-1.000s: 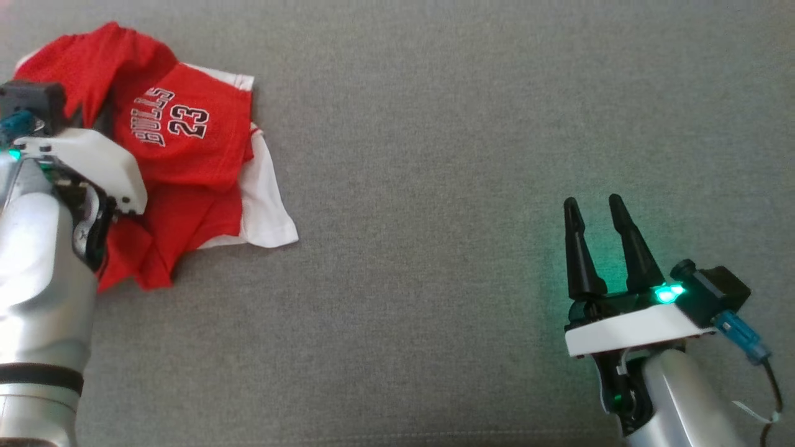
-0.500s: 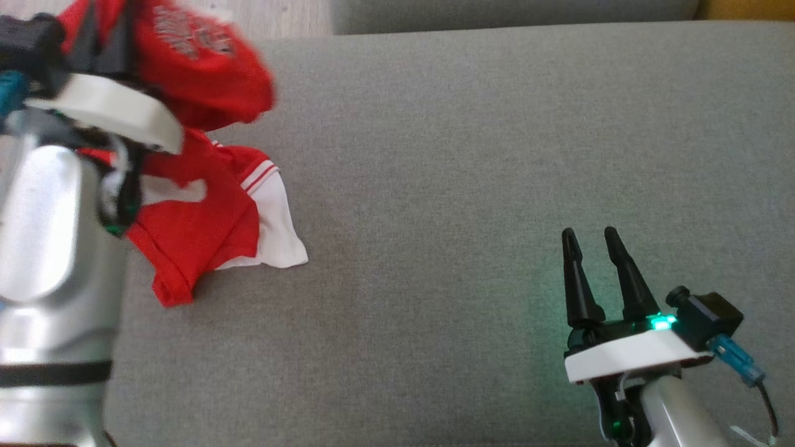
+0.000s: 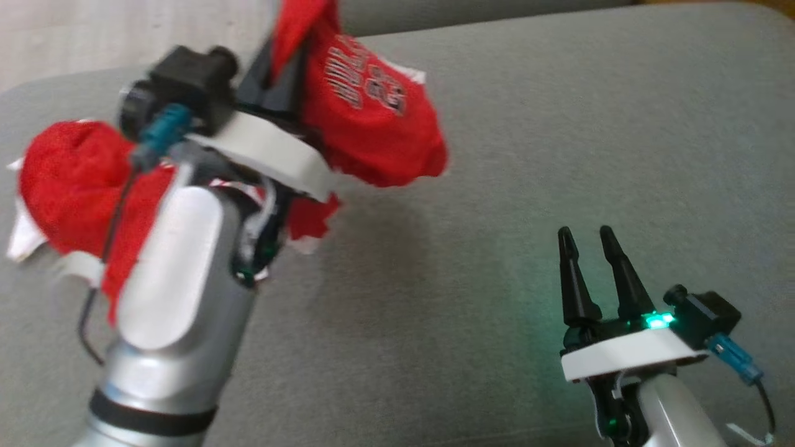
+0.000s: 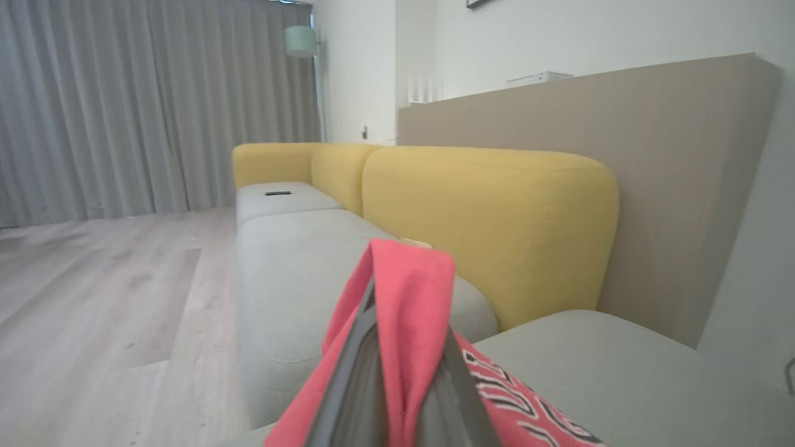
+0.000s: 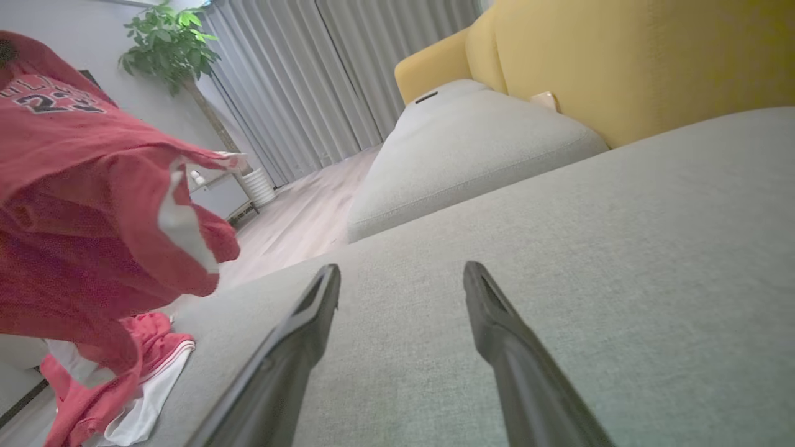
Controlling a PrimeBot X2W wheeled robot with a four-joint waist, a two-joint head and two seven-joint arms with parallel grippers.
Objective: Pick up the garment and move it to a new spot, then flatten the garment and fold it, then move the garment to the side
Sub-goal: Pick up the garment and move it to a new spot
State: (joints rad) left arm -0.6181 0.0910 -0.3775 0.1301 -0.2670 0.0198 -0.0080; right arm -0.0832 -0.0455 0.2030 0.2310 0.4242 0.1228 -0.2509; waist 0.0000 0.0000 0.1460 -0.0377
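Head view: L gripper (image 3: 287, 59) was shut on jersey (image 3: 372, 118), lifted over sofa (image 3: 559, 124); R gripper (image 3: 584, 234) was wide open, empty, well apart. L wrist: red cloth was pinched betw. fingers (image 4: 348, 385). R wrist: jersey hung clear of sofa, so prob. step 1, the carry; next needs set-down on a bare patch.
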